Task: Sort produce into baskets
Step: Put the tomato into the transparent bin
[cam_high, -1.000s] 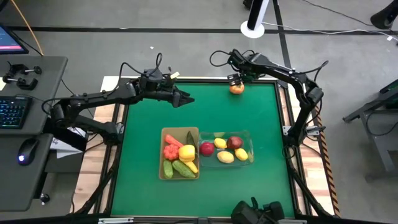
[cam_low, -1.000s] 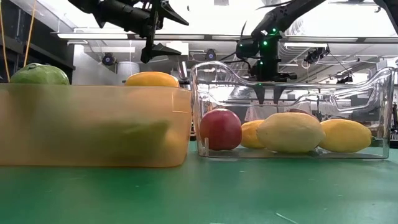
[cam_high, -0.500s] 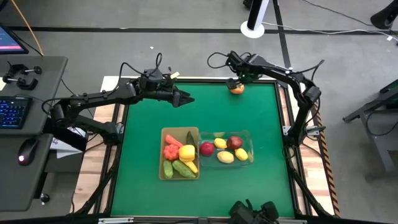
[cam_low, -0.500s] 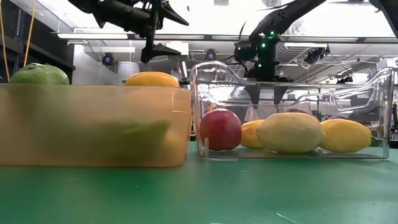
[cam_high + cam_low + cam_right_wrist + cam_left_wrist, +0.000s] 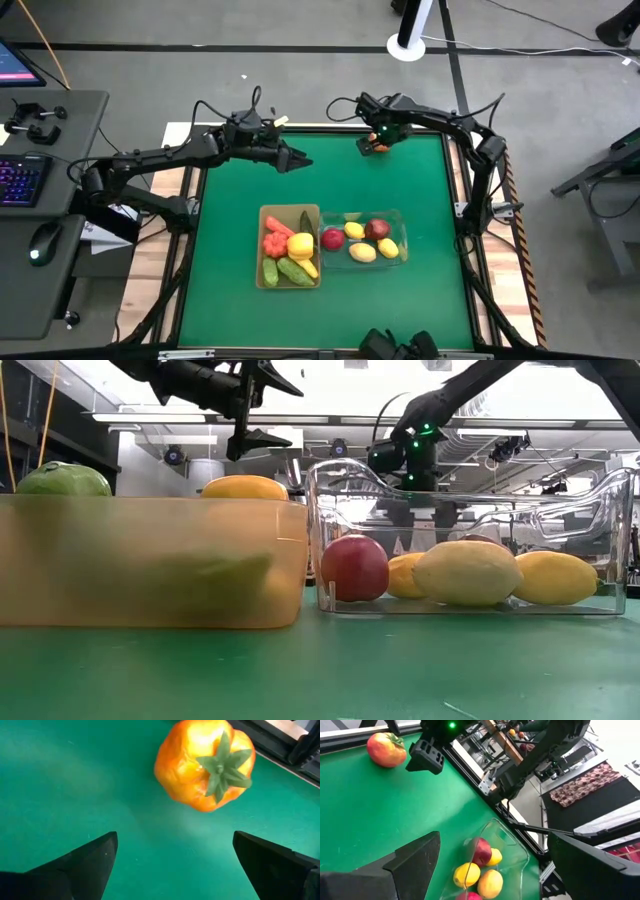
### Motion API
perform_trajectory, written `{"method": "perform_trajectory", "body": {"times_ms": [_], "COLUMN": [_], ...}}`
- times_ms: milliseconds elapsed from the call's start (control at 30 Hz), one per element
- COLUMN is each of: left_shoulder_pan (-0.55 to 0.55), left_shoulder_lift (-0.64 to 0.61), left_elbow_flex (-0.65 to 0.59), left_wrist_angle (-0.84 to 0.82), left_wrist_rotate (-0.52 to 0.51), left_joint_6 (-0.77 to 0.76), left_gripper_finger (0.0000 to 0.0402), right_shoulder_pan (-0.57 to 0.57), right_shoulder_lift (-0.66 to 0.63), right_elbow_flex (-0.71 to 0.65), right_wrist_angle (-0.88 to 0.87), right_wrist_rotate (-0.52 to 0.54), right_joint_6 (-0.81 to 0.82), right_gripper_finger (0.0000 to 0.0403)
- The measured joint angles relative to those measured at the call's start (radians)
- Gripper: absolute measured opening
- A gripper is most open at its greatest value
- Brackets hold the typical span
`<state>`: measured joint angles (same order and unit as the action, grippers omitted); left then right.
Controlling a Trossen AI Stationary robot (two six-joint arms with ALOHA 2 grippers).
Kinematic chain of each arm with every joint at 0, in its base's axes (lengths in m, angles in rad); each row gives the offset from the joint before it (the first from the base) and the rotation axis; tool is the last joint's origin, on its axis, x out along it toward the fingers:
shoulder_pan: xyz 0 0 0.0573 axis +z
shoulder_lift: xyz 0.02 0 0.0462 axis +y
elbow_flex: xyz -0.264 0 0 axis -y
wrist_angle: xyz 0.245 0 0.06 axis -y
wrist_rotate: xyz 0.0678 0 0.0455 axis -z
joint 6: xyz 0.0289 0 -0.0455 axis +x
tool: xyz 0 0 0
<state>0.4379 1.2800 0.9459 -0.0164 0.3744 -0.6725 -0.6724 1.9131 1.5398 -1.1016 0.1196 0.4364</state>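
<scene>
— Two open jaws on the right gripper (image 5: 172, 865), spread wide with nothing between them; the orange-yellow tomato (image 5: 205, 764) lies on the green table (image 5: 240, 230) just ahead of the fingertips, green stem up.

— Was it like that a second ago?

— No. The jaws were narrower then and have sprung apart, and the right gripper (image 5: 372, 143) has come down and edged toward the front, so from above it now sits over the tomato, which earlier showed clearly beside it. I'd judge that as lining up for a grasp, not a release.

— And the other arm?

— The left gripper (image 5: 297, 159) hovers over the far-left part of the table, jaws also open and empty, unchanged over that second.

— The baskets?

— Side by side near the middle of the table. The tan basket (image 5: 264, 250) holds the carrot, cucumbers and a yellow piece; the clear basket (image 5: 400, 235), touching it, holds lemons and red apples.

— So what's left?

— Seemingly only this tomato remains loose. Being a vegetable, it likely belongs in the tan basket, well apart from where it lies.
</scene>
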Motion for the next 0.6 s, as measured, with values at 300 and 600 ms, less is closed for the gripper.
{"method": "perform_trajectory", "body": {"times_ms": [300,600], "left_shoulder_pan": [0.001,0.000], "left_shoulder_lift": [0.000,0.000], "left_elbow_flex": [0.000,0.000], "left_wrist_angle": [0.000,0.000], "left_wrist_rotate": [0.001,0.001], "left_joint_6": [-0.007,-0.007], "left_gripper_finger": [0.0356,0.0356], "right_shoulder_pan": [-0.002,-0.048], "right_shoulder_lift": [-0.001,-0.002], "right_elbow_flex": [0.000,0.000], "right_wrist_angle": [-0.016,0.007], "right_wrist_rotate": [0.039,0.013], "right_joint_6": [-0.124,-0.308], "right_gripper_finger": [0.0390,0.0390]}}
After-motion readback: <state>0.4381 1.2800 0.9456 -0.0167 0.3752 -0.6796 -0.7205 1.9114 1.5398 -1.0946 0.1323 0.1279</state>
